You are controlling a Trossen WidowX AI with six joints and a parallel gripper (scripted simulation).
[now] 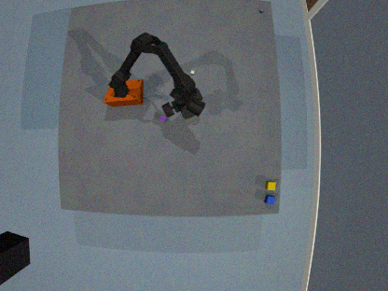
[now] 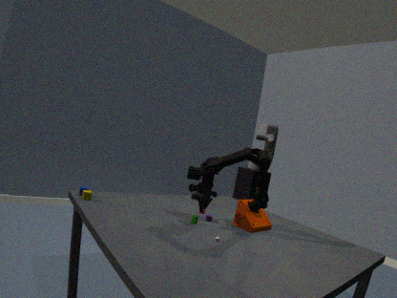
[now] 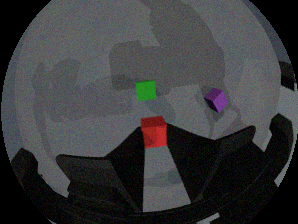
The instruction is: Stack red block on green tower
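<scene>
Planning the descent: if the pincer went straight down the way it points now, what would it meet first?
Probably bare table. The pincer, shut on the red block, seems raised beside the green tower, not over it; depth is unclear.

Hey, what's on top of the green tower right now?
Nothing: the green tower's top is bare. The red block is off it, held in the gripper. Its underside is hidden.

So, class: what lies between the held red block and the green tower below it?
Nothing: in the wrist view only bare grey table separates the small red cube from the green block tower.
</scene>
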